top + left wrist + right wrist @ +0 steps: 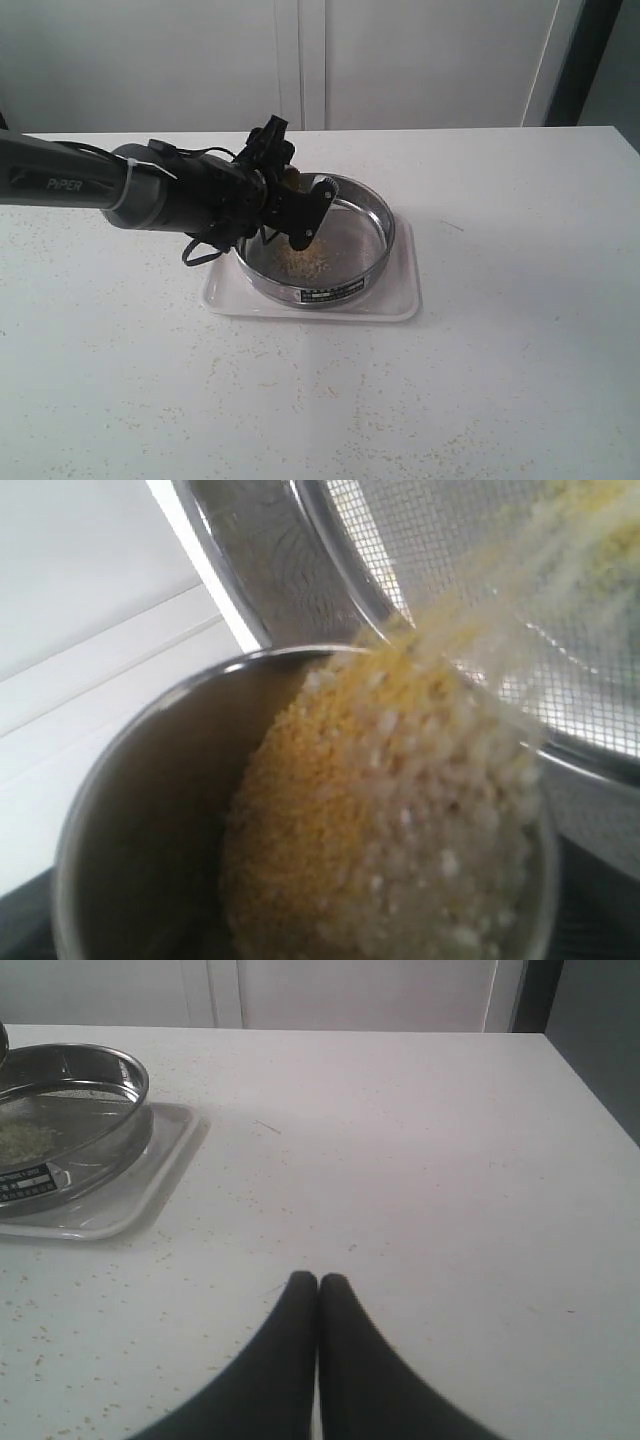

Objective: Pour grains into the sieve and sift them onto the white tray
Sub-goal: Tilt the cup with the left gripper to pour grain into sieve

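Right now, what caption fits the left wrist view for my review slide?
Tilted steel cup pouring mixed yellow and white grains into the mesh-bottomed sieve.

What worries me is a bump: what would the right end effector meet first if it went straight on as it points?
Probably nothing: the right end effector points over bare table, with the sieve and white tray off its line. Depth is unclear.

Left arm over sieve, table right open

Even, bright light; soft shadows; pouring grains blur in motion up close.
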Robot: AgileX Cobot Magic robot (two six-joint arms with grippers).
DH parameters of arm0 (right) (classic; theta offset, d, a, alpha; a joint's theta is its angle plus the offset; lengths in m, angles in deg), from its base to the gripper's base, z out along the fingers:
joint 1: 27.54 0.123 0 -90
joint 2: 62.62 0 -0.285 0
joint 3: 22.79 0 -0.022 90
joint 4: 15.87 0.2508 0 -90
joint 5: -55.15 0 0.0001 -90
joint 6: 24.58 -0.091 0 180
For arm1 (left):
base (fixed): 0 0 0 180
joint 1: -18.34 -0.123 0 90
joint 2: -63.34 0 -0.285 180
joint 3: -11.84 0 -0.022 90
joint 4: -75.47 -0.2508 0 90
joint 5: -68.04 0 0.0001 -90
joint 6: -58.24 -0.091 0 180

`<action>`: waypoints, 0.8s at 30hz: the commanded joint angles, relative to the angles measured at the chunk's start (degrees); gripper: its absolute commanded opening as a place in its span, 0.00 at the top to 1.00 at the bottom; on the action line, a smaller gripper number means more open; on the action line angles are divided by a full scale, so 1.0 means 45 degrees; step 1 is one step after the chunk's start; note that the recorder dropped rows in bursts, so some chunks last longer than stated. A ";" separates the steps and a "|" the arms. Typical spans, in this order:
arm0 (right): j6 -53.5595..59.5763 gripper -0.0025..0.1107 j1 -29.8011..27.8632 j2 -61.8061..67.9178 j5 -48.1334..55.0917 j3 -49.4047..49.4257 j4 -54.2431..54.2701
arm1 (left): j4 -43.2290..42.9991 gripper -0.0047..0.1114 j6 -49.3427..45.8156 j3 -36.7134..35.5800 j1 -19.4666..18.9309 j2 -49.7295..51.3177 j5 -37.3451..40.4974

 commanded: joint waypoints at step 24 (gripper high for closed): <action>-0.0049 0.98 -0.0050 -0.0075 -0.0175 0.0090 -0.0017 | -0.0161 0.96 -0.2269 0.0081 0.1170 -0.0153 0.3203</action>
